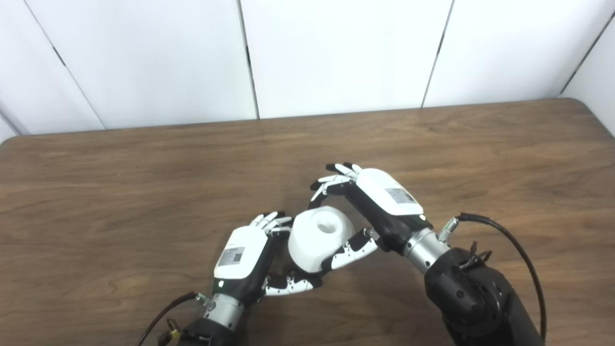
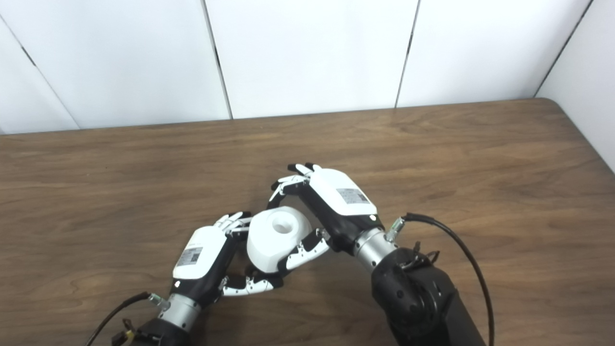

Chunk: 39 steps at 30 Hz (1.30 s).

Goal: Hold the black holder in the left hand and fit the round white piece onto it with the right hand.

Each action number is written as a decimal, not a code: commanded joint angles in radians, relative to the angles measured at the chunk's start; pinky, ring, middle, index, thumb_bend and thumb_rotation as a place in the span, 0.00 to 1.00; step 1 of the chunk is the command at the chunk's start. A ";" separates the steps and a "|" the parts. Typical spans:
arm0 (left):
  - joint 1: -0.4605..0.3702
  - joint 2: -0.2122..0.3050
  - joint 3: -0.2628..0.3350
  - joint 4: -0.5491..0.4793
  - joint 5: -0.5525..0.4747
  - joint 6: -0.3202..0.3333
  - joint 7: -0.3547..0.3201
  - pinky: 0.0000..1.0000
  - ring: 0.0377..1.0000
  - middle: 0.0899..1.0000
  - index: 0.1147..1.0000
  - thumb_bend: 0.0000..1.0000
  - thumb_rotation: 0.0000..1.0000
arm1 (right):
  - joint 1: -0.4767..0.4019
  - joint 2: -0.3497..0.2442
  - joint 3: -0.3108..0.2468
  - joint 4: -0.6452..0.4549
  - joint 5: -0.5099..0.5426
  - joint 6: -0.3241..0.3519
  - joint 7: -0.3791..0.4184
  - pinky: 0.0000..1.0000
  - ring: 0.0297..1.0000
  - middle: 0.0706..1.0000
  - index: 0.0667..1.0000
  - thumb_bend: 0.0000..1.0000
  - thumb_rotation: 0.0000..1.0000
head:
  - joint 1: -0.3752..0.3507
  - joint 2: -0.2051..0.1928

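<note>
White piece point(image 1: 318, 238) between both hands' fingers point(image 1: 347, 252)

1 round white piece point(image 1: 318, 236), 2 hands, 1 table point(image 1: 144, 192)

left hand point(image 1: 245, 259) + right hand point(image 1: 379, 202) | both grip round white piece point(image 1: 319, 238) | above table point(image 1: 144, 192)

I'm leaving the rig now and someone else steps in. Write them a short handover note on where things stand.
Left hand: curled around the lower part of the round white piece; the black holder is not clearly visible, probably hidden beneath.
Right hand: thumb against the white piece's near side, fingers arched above its far side; firm grip cannot be confirmed.
Position: the piece sits between both hands, above the wooden table, recess facing up.
Done: the parts are brought together.
Left: confirm the piece is fully seated, then release the right hand.
</note>
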 commanded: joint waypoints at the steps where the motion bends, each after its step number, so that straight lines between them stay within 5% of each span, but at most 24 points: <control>1: -0.004 0.002 -0.014 0.010 0.034 0.019 -0.035 0.94 0.91 0.81 0.42 0.52 0.05 | -0.014 0.004 0.000 -0.003 0.000 -0.045 -0.022 1.00 0.95 0.79 0.45 0.52 0.14 | 0.000 0.002; 23: -0.006 -0.001 -0.024 -0.002 0.035 0.035 -0.041 0.94 0.91 0.81 0.42 0.52 0.05 | 0.011 0.021 0.015 0.052 -0.011 -0.118 -0.060 1.00 0.96 0.79 0.45 0.52 0.14 | 0.004 0.011; 39: -0.011 -0.011 -0.027 0.008 0.039 0.032 -0.033 0.94 0.90 0.80 0.42 0.52 0.05 | -0.011 0.009 0.037 0.072 -0.045 -0.116 0.001 1.00 0.97 0.79 0.45 0.52 0.15 | 0.009 0.011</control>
